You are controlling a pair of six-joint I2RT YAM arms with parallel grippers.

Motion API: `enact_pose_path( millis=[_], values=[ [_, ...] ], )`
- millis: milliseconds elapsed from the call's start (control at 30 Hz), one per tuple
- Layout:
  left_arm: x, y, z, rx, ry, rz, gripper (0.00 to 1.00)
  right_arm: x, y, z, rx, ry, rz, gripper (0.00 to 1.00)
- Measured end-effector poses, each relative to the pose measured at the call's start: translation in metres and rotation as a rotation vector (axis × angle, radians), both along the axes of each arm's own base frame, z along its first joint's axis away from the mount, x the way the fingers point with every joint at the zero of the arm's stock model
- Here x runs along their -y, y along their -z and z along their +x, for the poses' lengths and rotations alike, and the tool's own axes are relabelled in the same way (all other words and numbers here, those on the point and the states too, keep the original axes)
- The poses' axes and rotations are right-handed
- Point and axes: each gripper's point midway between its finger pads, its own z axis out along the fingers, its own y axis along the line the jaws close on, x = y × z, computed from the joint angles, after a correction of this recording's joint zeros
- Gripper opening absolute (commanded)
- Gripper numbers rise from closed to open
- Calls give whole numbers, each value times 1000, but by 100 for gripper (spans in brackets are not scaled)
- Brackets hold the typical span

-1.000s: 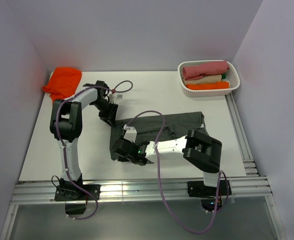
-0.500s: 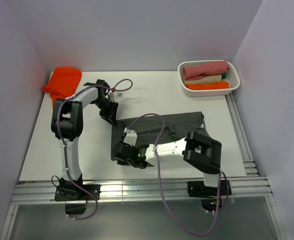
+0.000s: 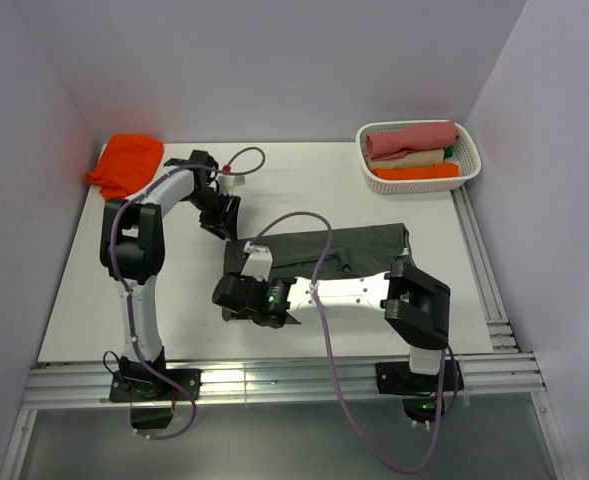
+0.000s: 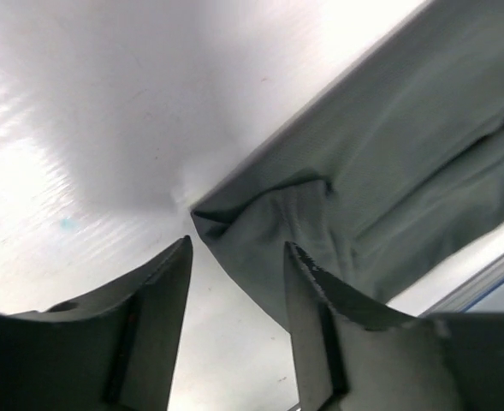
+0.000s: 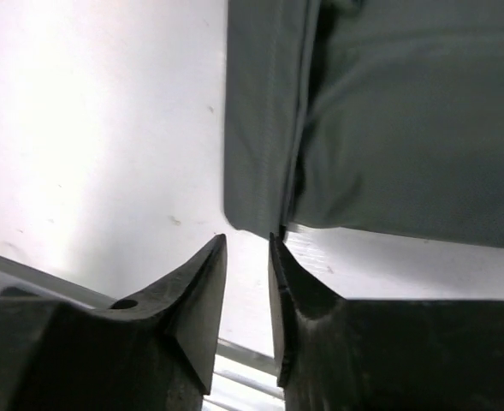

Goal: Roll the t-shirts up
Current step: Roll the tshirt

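White counter (image 3: 304, 180) sitting boxed in by pale lilac walls (image 3: 274, 70) on three sides. Aluminium rails (image 3: 304, 380) running along near edge. Overhead light glaring off surface.

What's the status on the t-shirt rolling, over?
Left gripper open, empty, at far-left corner of grey t-shirt. Right gripper open, narrowly, empty, at its near-left corner. Shirt lies folded flat, not yet rolled. Nothing in the way.
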Motion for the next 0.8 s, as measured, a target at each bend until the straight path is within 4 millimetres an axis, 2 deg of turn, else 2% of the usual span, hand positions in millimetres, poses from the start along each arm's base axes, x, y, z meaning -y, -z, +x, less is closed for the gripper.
enact_pose_path(
  millis=[133, 233, 300, 433, 567, 667, 800],
  values=[
    [0, -28, 12, 59, -12, -50, 62, -10, -32, 9, 31, 25, -1, 39],
    [-2, -44, 15, 80, -13, -107, 68, -36, -57, 22, 60, 39, 13, 42],
    [-2, -48, 11, 67, -5, -150, 70, -52, -60, 29, 72, 45, 6, 43],
    [-3, -54, 1, 31, 21, -220, 72, -63, -35, 37, 55, 51, -83, 45],
    [-1, -49, -8, 6, 47, -269, 73, -51, -1, 41, 22, 66, -207, 50],
    [-1, -41, -17, -29, 57, -296, 73, -39, 13, 42, 5, 76, -266, 52],
    [1, -25, -29, -78, 56, -317, 73, -31, 15, 42, 2, 82, -297, 54]
  ],
)
